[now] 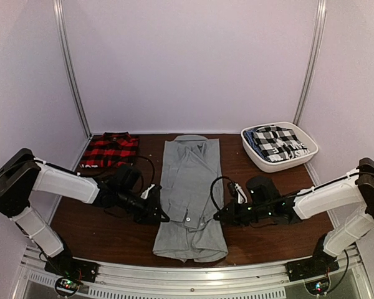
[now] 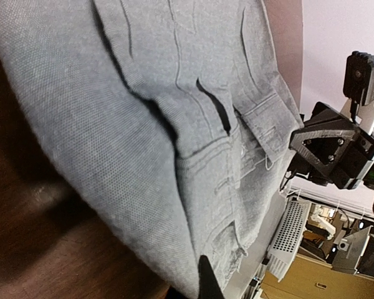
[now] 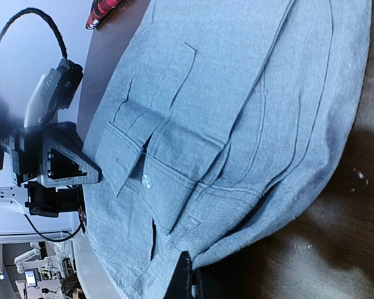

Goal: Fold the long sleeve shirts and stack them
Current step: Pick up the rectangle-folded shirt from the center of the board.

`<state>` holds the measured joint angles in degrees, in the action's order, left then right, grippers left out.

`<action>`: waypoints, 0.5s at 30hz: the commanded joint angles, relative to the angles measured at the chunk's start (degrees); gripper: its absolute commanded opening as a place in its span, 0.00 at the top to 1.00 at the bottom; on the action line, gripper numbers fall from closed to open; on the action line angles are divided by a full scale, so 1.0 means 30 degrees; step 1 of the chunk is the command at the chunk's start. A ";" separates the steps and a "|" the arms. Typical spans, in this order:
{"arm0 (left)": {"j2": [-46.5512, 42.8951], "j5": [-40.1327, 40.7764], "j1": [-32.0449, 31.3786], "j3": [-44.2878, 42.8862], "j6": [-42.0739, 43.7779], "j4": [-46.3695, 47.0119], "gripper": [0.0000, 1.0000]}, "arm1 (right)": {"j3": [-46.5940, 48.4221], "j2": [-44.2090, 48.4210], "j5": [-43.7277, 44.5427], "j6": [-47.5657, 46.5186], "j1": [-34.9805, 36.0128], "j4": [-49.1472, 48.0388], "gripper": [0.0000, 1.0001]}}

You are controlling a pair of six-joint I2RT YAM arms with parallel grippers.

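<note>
A light grey long sleeve shirt lies lengthwise in the middle of the table, sleeves folded in, collar at the far end. My left gripper is shut on its left edge about halfway down. The right gripper is shut on the right edge opposite. In the left wrist view the grey shirt runs across the frame, with a dark fingertip pressed into its edge. The right wrist view shows the grey shirt pinched at my gripper. A red-and-black plaid shirt lies folded at the back left.
A white basket at the back right holds black-and-white checked cloth. Metal posts and pale walls close in the table on three sides. A metal rail runs along the near edge.
</note>
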<state>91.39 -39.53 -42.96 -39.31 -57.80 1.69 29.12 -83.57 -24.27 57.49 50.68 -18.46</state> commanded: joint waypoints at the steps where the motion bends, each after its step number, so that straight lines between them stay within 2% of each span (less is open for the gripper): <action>1: -0.0628 -0.1264 0.0665 0.0480 -0.2307 0.3112 1.00 | 0.0870 0.0344 0.0127 -0.0576 -0.0634 0.0033 1.00; 9: 0.0191 -0.1656 0.1278 0.0441 -0.5384 0.6408 1.00 | 0.1817 -0.0399 0.0065 -0.1055 -0.1594 -0.0123 1.00; 14: 0.0051 -0.1862 0.1341 0.1945 -0.9064 1.0786 1.00 | 0.2144 -0.0279 -0.0143 -0.1081 -0.2361 -0.0287 1.00; 15: -0.0151 -0.1884 0.1341 0.2132 -0.9276 1.0903 1.00 | 0.2196 -0.0205 -0.0171 -0.1110 -0.2401 -0.0237 1.00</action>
<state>91.48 -43.53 -39.35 -36.16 -76.64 21.98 33.76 -84.27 -24.49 55.35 44.71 -18.24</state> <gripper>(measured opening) 0.020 0.009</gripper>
